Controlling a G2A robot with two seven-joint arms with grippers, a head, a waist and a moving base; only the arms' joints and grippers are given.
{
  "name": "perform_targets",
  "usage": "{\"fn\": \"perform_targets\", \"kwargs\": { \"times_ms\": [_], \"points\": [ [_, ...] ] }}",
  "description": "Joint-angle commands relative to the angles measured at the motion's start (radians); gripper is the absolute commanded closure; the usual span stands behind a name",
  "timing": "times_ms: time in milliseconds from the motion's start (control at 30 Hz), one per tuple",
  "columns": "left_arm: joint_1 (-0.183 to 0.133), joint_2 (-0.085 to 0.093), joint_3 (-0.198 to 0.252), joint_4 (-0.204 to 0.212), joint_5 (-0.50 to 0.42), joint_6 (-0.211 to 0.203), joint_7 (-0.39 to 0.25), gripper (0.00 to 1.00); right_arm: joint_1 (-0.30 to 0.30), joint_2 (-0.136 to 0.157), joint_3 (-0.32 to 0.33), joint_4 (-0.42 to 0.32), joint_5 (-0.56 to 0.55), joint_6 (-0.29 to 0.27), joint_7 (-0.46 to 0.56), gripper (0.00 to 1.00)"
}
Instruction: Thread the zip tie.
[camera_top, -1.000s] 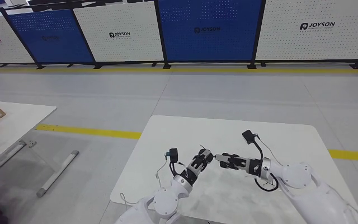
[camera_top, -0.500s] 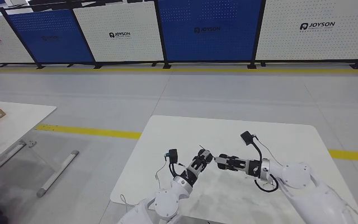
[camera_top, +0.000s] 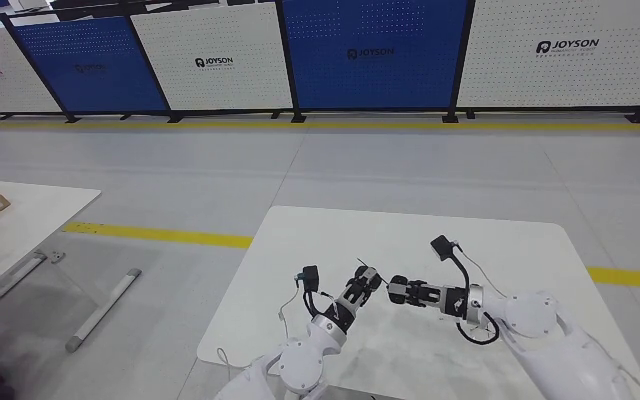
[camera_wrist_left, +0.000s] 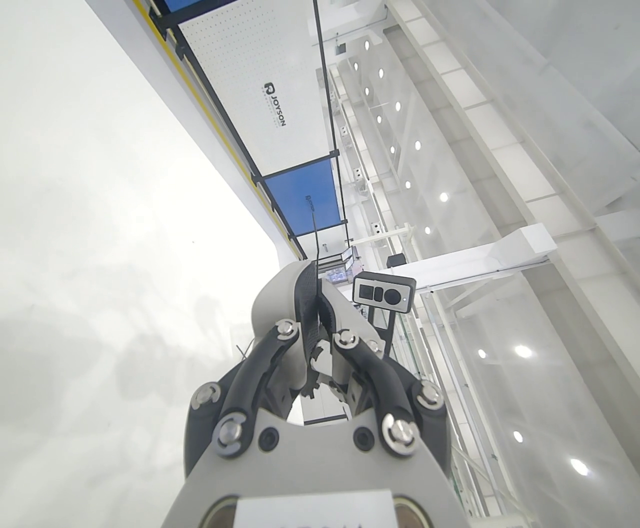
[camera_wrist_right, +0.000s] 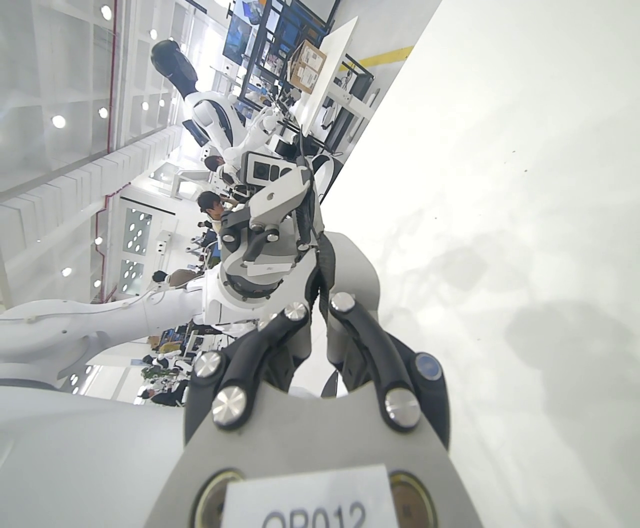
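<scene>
left jaws nearly meeting right jaws, blocking each other; wide table around

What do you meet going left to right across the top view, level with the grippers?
Neighbouring table → left wrist camera → left gripper, shut on the zip tie → right gripper → right wrist camera.

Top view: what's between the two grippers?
In the top view, a narrow gap over the table, spanned by the zip tie; the left gripper and right gripper nearly meet.
</scene>
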Motion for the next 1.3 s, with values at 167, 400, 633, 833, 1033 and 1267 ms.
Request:
{"fn": "perform_targets", "kwargs": {
  "times_ms": [167, 400, 633, 833, 1033, 1267],
  "points": [
    [-0.002, -0.009, 0.000, 0.007, 0.042, 0.020, 0.008, 0.85, -0.006, 0.000, 0.016, -0.005, -0.001, -0.004, 0.023, 1.00],
    [-0.007, -0.022, 0.004, 0.016, 0.080, 0.037, 0.050, 0.00, -0.014, 0.003, 0.044, -0.003, 0.017, -0.016, 0.059, 1.00],
    [-0.006, -0.023, 0.004, 0.016, 0.080, 0.035, 0.050, 0.00, -0.015, 0.005, 0.065, 0.009, 0.053, 0.002, 0.108, 1.00],
    [-0.005, -0.023, 0.007, 0.021, 0.073, 0.030, 0.022, 0.00, -0.015, 0.005, 0.065, 0.009, 0.053, 0.002, 0.108, 1.00],
    [0.003, -0.014, -0.054, 0.062, -0.036, -0.048, -0.158, 0.00, -0.032, 0.010, 0.090, -0.004, 0.057, -0.064, 0.139, 1.00],
    [0.043, 0.007, -0.151, 0.069, -0.121, -0.148, -0.336, 0.00, 0.031, 0.002, 0.073, 0.065, 0.104, -0.064, 0.326, 1.00]
  ]
}}
